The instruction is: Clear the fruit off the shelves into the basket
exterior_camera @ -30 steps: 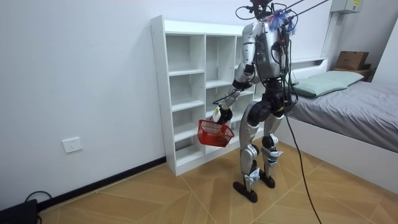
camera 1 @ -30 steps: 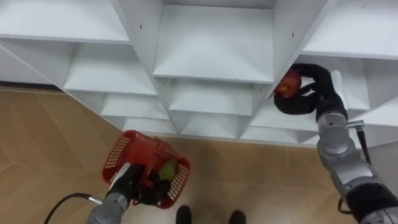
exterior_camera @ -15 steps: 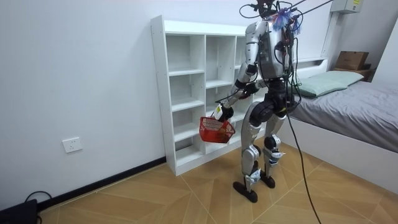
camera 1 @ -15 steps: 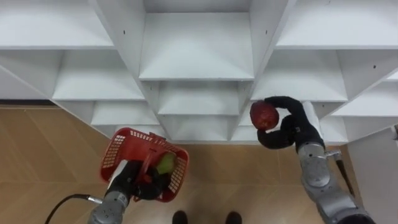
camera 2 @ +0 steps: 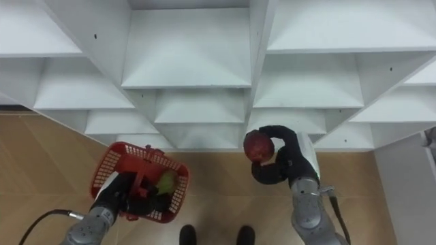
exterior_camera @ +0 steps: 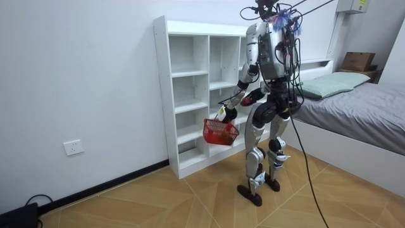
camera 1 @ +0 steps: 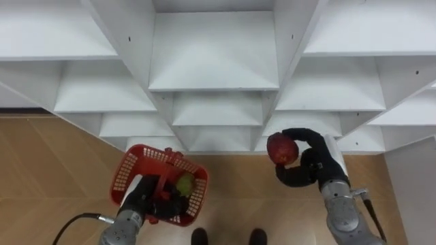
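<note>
Red apple (camera 1: 281,148) in left eye view: right hand (camera 1: 312,165) has its fingers curled round it, held in front of the white closet (camera 1: 214,68), outside the shelves, over wood floor (camera 1: 61,156). Lower left, left hand (camera 1: 144,201) is closed on the handle of a red basket (camera 1: 127,170) w/ a green fruit (camera 1: 184,182) inside; apple is right of basket, well apart. Room view: robot stands upright facing closet, basket hanging approx at hip level on the room view's left of its body, bed (exterior_camera: 354,107) at room view's right. Right eye view: same layout, apple gripped, basket held.
</note>
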